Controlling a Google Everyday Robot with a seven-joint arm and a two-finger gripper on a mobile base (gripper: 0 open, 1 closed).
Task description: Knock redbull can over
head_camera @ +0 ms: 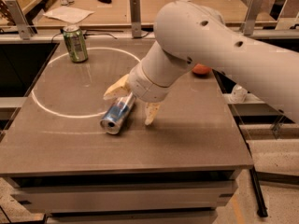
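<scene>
The redbull can [117,115], slim, blue and silver, lies on its side on the brown table [187,139], its silver end facing the front left. My gripper [130,107] hangs over the can's far end at the end of the big white arm. It is open. One tan finger [117,87] is to the can's back left, and the other finger [150,114] points down to the can's right with a gap between it and the can. The far end of the can is hidden under the wrist.
A shorter green can [75,43] stands upright at the table's back left, on a white circle line [51,111] drawn on the top. An orange object [202,70] lies behind the arm. A cluttered desk [140,3] stands beyond the table.
</scene>
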